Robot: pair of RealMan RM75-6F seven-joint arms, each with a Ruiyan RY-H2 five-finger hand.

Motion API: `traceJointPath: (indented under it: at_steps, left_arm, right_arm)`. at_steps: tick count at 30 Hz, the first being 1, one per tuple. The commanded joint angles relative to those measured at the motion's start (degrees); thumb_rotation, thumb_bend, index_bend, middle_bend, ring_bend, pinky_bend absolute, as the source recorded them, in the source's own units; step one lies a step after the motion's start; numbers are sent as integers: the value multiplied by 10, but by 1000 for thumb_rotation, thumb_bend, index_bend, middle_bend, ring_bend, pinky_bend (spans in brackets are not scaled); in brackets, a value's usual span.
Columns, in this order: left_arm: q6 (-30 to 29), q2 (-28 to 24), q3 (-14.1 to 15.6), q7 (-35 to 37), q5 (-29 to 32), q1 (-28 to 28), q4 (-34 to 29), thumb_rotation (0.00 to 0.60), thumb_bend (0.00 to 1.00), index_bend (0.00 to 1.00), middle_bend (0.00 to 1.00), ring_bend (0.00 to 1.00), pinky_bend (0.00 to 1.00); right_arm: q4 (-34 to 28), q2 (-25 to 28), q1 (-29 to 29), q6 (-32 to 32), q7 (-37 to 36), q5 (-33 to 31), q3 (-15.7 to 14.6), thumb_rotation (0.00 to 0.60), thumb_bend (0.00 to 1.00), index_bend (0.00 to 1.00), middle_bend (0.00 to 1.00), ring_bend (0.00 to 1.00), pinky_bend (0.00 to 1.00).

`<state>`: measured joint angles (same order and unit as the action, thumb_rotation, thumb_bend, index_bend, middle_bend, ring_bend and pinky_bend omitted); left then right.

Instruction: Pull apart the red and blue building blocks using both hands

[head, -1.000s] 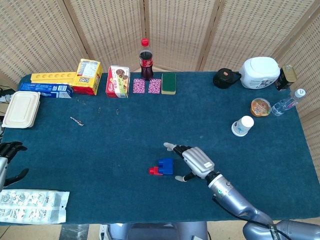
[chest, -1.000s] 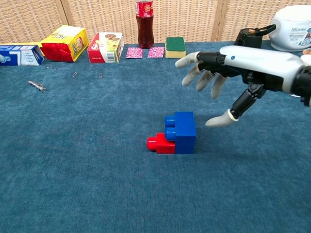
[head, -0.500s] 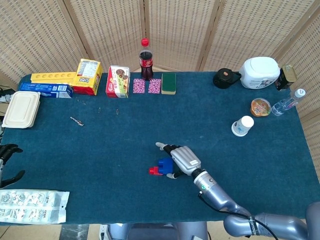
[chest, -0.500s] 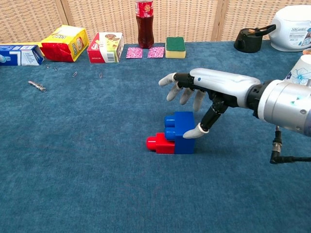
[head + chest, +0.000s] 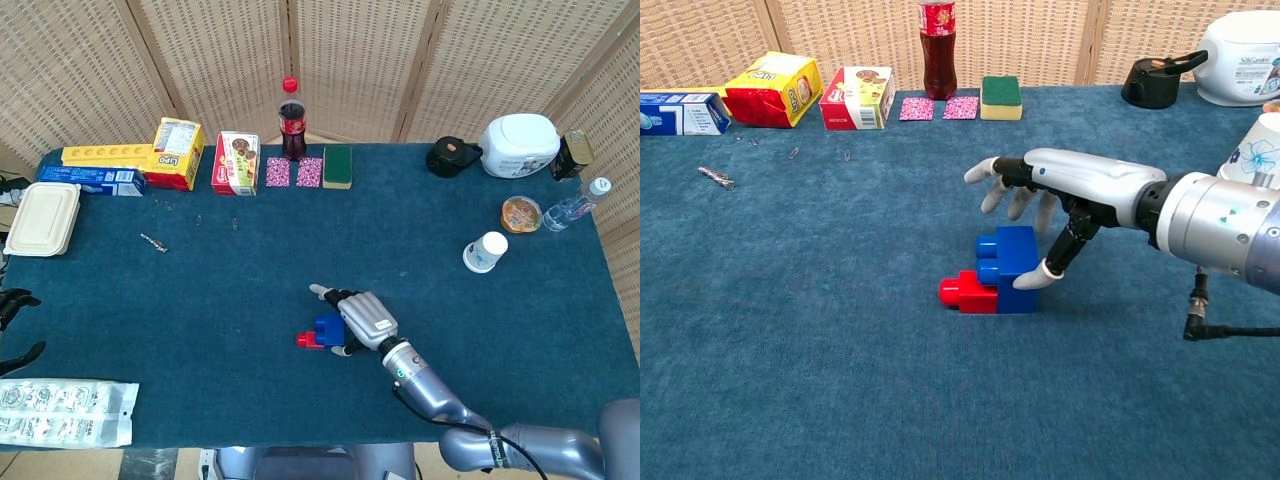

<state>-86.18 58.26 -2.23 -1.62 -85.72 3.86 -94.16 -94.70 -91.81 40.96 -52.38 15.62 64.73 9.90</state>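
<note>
The blue block (image 5: 1008,268) lies on the blue cloth near the table's middle front, with the red block (image 5: 962,292) plugged into its left side. My right hand (image 5: 1055,195) reaches over the blue block from the right. Its thumb tip touches the block's right front corner, while its fingers (image 5: 992,180) are spread above and behind the block without closing on it. In the head view the same hand (image 5: 362,318) covers the right part of the blue block (image 5: 326,326). Only dark fingertips of my left hand (image 5: 14,298) show at the far left edge, apart and holding nothing.
A white blister pack (image 5: 62,411) lies front left and a lunch box (image 5: 42,218) sits behind it. Boxes (image 5: 178,152), a cola bottle (image 5: 291,118) and a sponge (image 5: 337,166) line the back. A paper cup (image 5: 486,251) stands on the right.
My right hand has swung left and down onto the blue block, its thumb now touching it, and the block pair has slid slightly left. My left hand has drawn further out of view.
</note>
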Motion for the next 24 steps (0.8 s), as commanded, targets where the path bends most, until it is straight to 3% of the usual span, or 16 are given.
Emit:
traceJointPath:
  at_steps: [1,12,17,24]
  left_arm:
    - [0,0,0,1,1,-1,1,600,220,370,324,274,324]
    - [2,0,2,5,2,-2,8,600,221,370,324,274,324]
    - [5,1,4,3,-7,2,6,600,221,370,324,274,324]
    - [21,-4,5,-12,-29,20,-10,600,220,370,324,274,324]
  right_arm:
    - [0,-2,0,-3,2,-3,-1,600,200,101,242,301,368]
    - [29,-27,5,-4,-2,-11,-7,600,200,335,402,468,441]
    - [35,-31,1,-16,-19,4,-5,600,207,464,512,600,530]
    - [7,-3,-6,-24,-41,23,0,600,212,510,560,674,594]
